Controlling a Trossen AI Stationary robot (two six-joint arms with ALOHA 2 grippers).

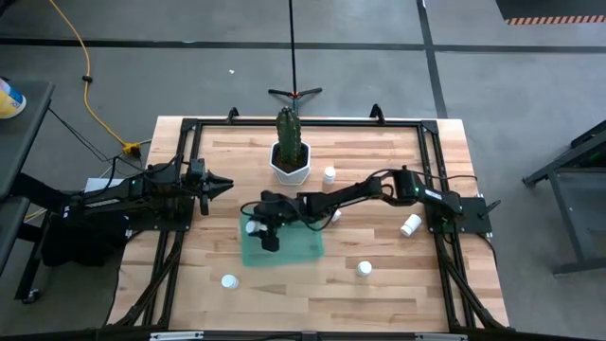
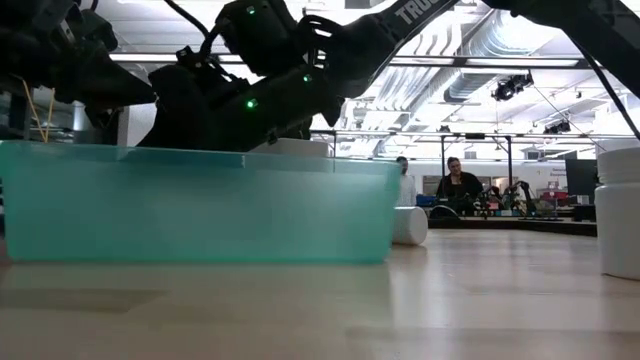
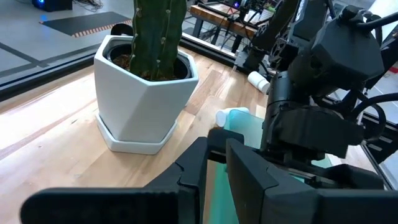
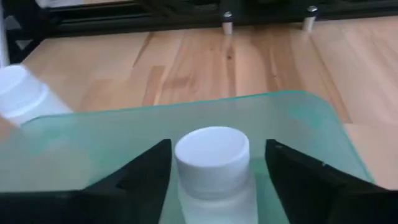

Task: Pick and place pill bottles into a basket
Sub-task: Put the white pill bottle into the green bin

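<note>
The right gripper (image 4: 214, 168) is seen over the teal basket (image 1: 301, 250) at the centre of the high view, its fingers parted on either side of a pill bottle (image 4: 212, 163), apart from its cap. The placing step is judged in hand; next, a clean lift away is called for. The left gripper (image 1: 223, 184), closed and empty, waits at centre left.

Bottles counted: one in the basket, five on the table. One cactus pot (image 1: 290, 161) is present.

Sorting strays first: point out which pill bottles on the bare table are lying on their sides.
The pill bottle near the right arm's base lies tipped on its side, and so does the one beside the basket under the right arm; the other loose ones show round caps from above, so they stand upright.
</note>
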